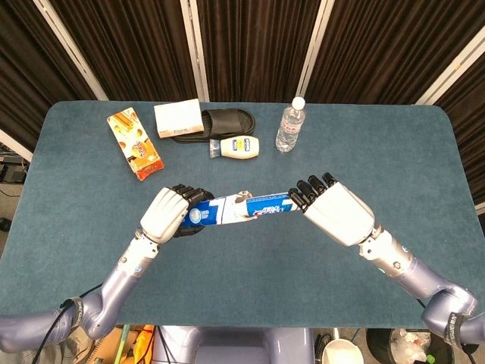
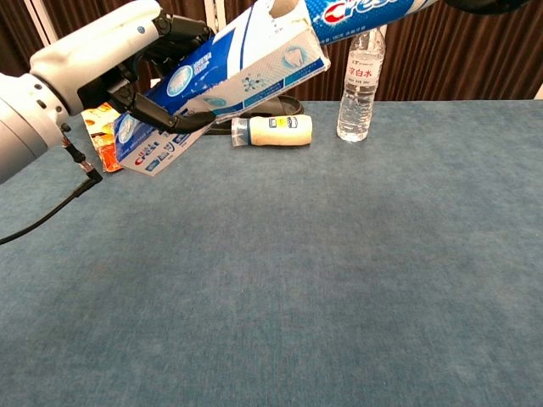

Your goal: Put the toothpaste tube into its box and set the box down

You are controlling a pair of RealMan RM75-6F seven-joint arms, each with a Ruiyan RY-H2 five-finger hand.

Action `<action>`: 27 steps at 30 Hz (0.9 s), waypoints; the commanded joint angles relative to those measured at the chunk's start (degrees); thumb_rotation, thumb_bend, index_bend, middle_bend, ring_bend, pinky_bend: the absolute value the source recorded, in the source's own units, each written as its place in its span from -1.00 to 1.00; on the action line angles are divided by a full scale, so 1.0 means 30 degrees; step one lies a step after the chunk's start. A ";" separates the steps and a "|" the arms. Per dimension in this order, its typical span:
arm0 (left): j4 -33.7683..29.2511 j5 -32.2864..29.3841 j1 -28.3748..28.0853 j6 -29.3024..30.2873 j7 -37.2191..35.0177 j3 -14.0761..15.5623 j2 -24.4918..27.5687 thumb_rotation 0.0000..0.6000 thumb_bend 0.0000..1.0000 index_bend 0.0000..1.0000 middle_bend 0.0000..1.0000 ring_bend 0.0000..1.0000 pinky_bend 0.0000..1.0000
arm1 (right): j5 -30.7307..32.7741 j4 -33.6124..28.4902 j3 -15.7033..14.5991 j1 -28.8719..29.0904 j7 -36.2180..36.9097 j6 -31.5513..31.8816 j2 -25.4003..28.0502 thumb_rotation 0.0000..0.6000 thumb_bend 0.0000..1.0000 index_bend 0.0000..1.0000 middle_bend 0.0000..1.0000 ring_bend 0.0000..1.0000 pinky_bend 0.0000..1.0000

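Observation:
My left hand [image 1: 168, 213] grips the blue and white toothpaste box [image 1: 221, 211] above the table, its open end toward the right. From the chest view the left hand [image 2: 119, 55] shows at upper left, with the box [image 2: 222, 78] slanting up to the right. My right hand [image 1: 335, 211] holds the toothpaste tube [image 1: 270, 204] by its far end. The tube's cap end sits inside the box mouth. In the chest view the tube [image 2: 365, 10] runs off the top edge, and the right hand barely shows.
At the back of the blue table [image 1: 250, 258] lie an orange snack packet [image 1: 135, 142], a white box [image 1: 177, 119], a black slipper [image 1: 226, 121] and a small yellow bottle [image 1: 236, 146] on its side. A water bottle [image 1: 289, 125] stands upright at back centre.

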 commanded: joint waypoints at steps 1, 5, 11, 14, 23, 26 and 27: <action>-0.0829 -0.0743 0.0045 -0.0449 0.0543 -0.0206 0.0307 1.00 -0.16 -0.15 0.12 0.08 0.09 | -0.0183 0.0137 -0.0052 0.0038 -0.0066 0.0116 -0.0094 1.00 0.22 0.80 0.56 0.36 0.62; -0.1911 -0.1584 -0.0084 -0.1005 0.1432 -0.0508 0.0566 1.00 -0.16 -0.15 0.12 0.08 0.09 | -0.0323 0.0194 -0.0098 0.0057 -0.0077 0.0234 -0.0148 1.00 0.22 0.80 0.56 0.36 0.62; -0.3344 -0.3012 -0.0323 -0.1767 0.2730 -0.0953 0.0790 1.00 -0.16 -0.15 0.12 0.08 0.09 | -0.0581 0.0298 -0.0194 0.0101 -0.0139 0.0348 -0.0201 1.00 0.23 0.80 0.56 0.36 0.62; -0.3887 -0.3684 -0.0519 -0.2127 0.3436 -0.1167 0.0871 1.00 -0.16 -0.15 0.12 0.08 0.10 | -0.0769 0.0416 -0.0291 0.0137 -0.0149 0.0352 -0.0192 1.00 0.23 0.80 0.55 0.36 0.62; -0.5009 -0.4958 -0.1083 -0.2660 0.4751 -0.1767 0.1020 1.00 -0.16 -0.15 0.12 0.08 0.12 | -0.1064 0.0751 -0.0430 0.0244 -0.0162 0.0372 -0.0256 1.00 0.22 0.80 0.55 0.36 0.62; -0.5117 -0.5153 -0.1294 -0.2755 0.5115 -0.1890 0.1042 1.00 -0.16 -0.15 0.12 0.08 0.12 | -0.1107 0.0815 -0.0470 0.0259 -0.0126 0.0400 -0.0276 1.00 0.22 0.80 0.56 0.36 0.62; -0.5110 -0.5201 -0.1358 -0.2787 0.5191 -0.1923 0.1023 1.00 -0.16 -0.15 0.12 0.08 0.12 | -0.1108 0.0832 -0.0483 0.0258 -0.0112 0.0408 -0.0293 1.00 0.22 0.80 0.56 0.36 0.62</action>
